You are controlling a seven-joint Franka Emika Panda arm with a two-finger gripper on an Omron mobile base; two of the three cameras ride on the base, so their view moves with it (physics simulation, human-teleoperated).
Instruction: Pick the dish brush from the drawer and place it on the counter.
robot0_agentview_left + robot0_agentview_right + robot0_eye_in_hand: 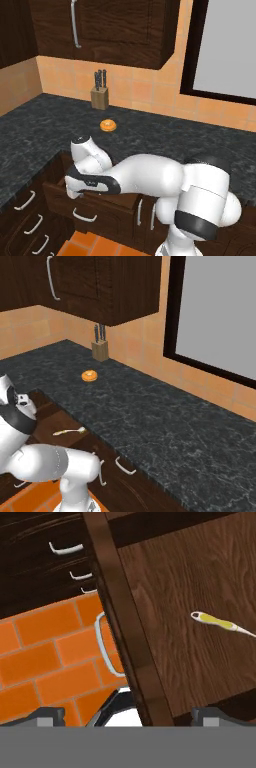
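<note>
The drawer (52, 423) stands pulled out under the counter (150, 406), and the dish brush (70, 431) lies flat on its brown bottom. In the hand view the dish brush (220, 623) shows its yellow handle at the right, its far end cut off by the frame edge. My gripper (131, 714) is open, with its fingertips (47, 714) far apart and nothing between them. It hovers over the drawer's front board (125, 637), well short of the brush. The curved silver handle (107, 644) sits on the drawer's outer face.
An orange donut-like item (108, 125) and a knife block (100, 95) stand on the counter (150, 135) towards the wall. Narrower drawers with small handles (30, 220) lie to the left. Orange floor tiles (40, 657) show below the drawer front.
</note>
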